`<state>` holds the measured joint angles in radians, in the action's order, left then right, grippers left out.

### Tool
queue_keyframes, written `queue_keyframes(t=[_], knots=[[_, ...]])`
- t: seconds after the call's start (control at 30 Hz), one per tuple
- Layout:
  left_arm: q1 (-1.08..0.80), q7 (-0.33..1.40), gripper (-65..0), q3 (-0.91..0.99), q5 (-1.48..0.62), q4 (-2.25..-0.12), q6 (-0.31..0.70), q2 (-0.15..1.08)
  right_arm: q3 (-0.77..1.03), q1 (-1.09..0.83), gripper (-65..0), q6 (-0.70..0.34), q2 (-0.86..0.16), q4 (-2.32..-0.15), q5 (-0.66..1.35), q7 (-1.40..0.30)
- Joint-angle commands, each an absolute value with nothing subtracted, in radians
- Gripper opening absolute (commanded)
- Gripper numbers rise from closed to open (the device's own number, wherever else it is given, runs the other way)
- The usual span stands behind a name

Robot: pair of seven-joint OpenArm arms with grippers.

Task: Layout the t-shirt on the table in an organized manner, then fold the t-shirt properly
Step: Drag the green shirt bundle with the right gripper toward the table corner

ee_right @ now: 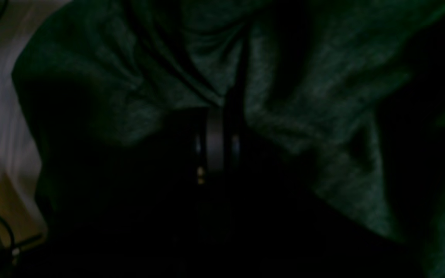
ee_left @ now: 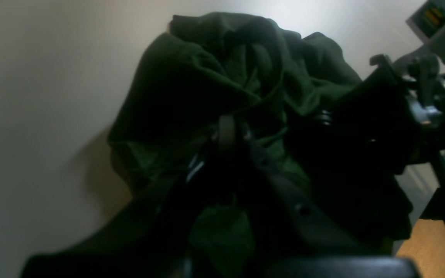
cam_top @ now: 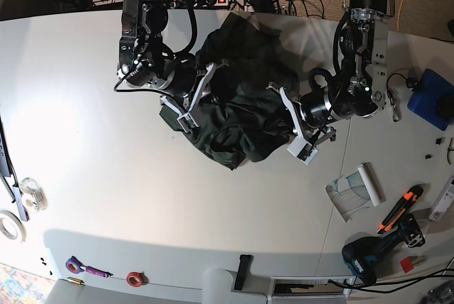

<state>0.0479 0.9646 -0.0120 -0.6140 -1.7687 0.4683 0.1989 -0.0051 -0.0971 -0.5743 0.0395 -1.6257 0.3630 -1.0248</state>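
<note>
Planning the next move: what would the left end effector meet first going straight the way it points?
The bunched green t-shirt: the left end effector is shut on its cloth, with more folds ahead; depth beyond them is unclear.

t-shirt (cam_top: 237,109) | dark green | crumpled in a bunched heap, unfolded | lies on white table, upper-middle, between both arms

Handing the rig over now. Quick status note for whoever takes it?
Left claw: looks shut on a bunch of the t-shirt.
Right claw: looks shut on the cloth too.
The t-shirt is dark green and lies crumpled in a heap between the two arms, on the table.
Done: both grips, nothing more.
To do: spread it flat, then fold.
</note>
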Motion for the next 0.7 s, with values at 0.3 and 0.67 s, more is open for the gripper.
queue_keyframes(t=[0.3,0.67], knots=[[0.064,0.943,-65.0,-0.01,-0.628,-1.784,0.473,0.2,0.142,-0.102,-65.0,-0.315,-0.049,-1.608,0.083,-1.087],[0.063,0.943,-65.0,-0.01,-0.63,-1.784,0.472,0.2,0.474,-0.102,-65.0,-0.265,-0.05,-1.608,0.087,-1.099]])
